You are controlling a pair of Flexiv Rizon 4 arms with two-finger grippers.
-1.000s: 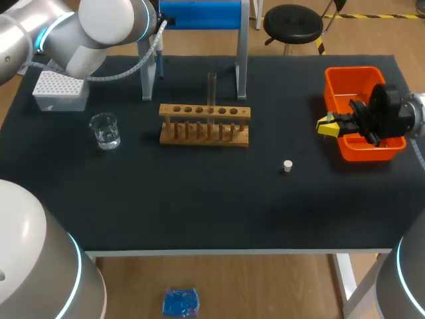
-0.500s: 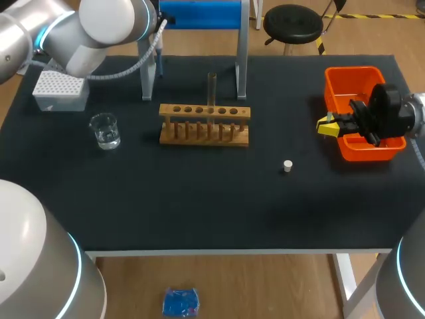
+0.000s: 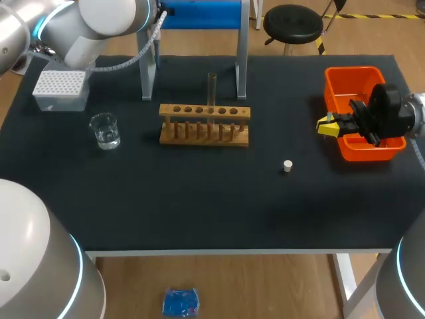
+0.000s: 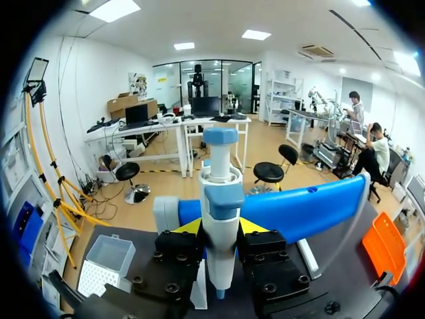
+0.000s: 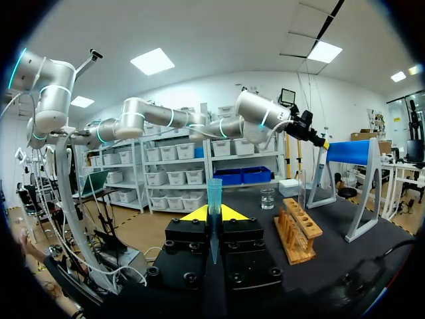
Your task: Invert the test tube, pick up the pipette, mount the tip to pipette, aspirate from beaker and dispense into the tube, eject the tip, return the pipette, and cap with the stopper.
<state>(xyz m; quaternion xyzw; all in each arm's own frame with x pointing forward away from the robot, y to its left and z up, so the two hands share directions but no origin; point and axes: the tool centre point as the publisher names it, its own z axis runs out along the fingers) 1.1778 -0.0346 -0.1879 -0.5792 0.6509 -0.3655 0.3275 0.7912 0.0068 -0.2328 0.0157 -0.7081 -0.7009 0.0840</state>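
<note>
Left arm [image 3: 93, 26] is up at the back left corner of the table [image 3: 199, 206], at the blue stand [image 3: 199, 13]. You can't see its jaws from the head view (the arm's own body is in the way). The left wrist view shows the left jaws closed up on the pipette [image 4: 220, 199], one finger pressing each side of its body. The pipette stands upright between them, with its plunger end above the fingers and the stand's blue bar right behind it.

Right arm [image 3: 392, 113] comes in from the right, over the orange bin [image 3: 354, 69]. Its yellow tips poke out past the bin's wall on the side facing the middle of the table. In the right wrist view the right jaws are nearly closed, pinching a pipette tip [image 5: 214, 196] from both sides. It's upright, wide end up, point down between the fingers.

Rest of your layout:
- tip box [image 3: 60, 90] at back left, just beside the left arm
- beaker [image 3: 105, 130] in front of the tip box, with clear liquid in it
- wooden rack [image 3: 204, 124] at mid table
- test tube [image 3: 212, 88] upright in one of the rack's middle holes; can't tell which end is up
- stopper [image 3: 287, 166] loose on the table, between the rack and the bin, well apart from both
</note>
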